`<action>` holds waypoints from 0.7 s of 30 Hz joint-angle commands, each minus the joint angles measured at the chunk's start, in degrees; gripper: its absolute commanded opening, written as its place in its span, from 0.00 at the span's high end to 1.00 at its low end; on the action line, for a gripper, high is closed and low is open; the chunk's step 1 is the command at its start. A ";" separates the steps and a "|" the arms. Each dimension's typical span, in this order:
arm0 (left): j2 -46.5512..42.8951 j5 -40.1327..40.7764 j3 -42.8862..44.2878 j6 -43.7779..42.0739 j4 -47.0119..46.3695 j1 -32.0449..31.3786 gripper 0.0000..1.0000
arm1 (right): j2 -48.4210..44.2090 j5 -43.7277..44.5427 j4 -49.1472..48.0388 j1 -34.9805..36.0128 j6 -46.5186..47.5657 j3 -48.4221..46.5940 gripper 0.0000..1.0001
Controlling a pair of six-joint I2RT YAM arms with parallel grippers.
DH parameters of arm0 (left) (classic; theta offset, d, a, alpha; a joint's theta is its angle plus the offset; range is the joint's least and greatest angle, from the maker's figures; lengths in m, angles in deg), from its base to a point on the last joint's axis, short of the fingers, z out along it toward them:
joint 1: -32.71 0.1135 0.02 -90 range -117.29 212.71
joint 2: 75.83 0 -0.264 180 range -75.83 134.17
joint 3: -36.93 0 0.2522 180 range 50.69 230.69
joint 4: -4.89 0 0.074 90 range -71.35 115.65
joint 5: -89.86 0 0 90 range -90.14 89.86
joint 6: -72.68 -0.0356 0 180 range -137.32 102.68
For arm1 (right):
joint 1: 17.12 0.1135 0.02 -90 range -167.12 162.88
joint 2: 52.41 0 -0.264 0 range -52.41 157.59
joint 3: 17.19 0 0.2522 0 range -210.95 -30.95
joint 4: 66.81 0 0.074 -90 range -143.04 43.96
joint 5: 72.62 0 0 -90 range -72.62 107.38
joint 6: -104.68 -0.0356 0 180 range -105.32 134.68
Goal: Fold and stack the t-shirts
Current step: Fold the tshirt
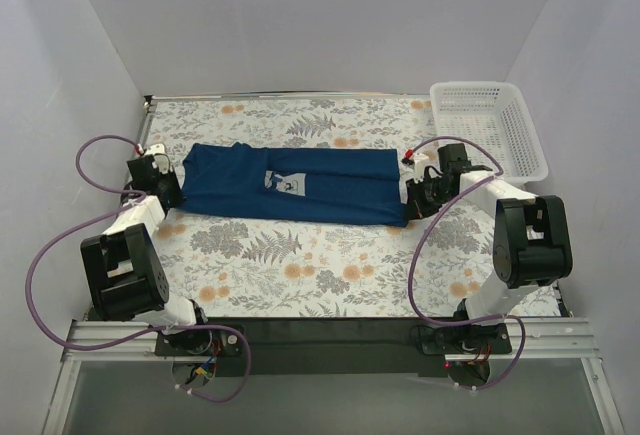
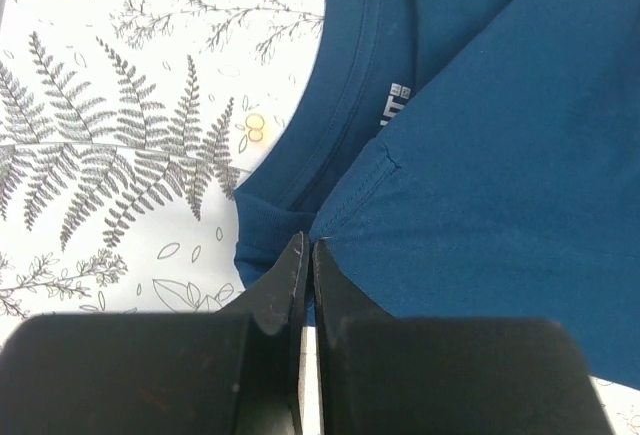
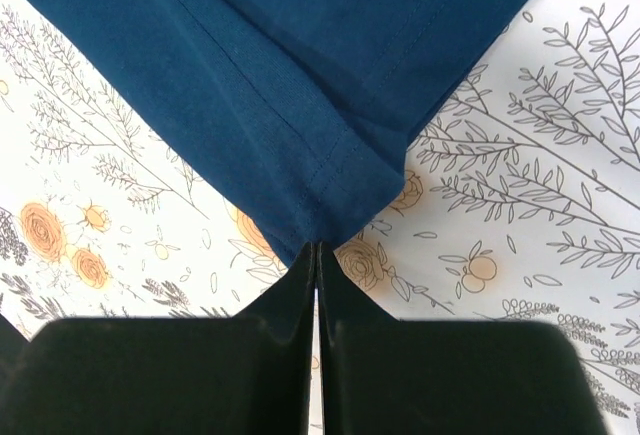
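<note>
Left arm (image 1: 125, 255), right arm (image 1: 525, 240), jaws pinched shut

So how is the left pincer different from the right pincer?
The left pincer pinches the t-shirt at its neck end, beside the collar and the white label; the right pincer pinches a corner of the bottom hem. The left pincer is far from the white basket; the right pincer is near it. Both are black, and both are shut on the same blue t-shirt.
</note>
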 commanded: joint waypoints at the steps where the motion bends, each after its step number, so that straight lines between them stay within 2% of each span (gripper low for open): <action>1: -1.69 2.05 -0.82 -1.07 -1.25 0.12 1.00 | -3.11 1.55 2.05 -0.68 2.67 0.43 0.99; 10: -3.36 8.11 -3.46 -1.51 -2.04 0.13 1.00 | -4.61 1.55 2.67 -1.65 4.34 1.31 0.99; 21: -0.99 7.32 -3.64 -1.59 -1.78 0.13 1.00 | -3.99 1.20 4.69 -2.26 7.59 1.66 0.99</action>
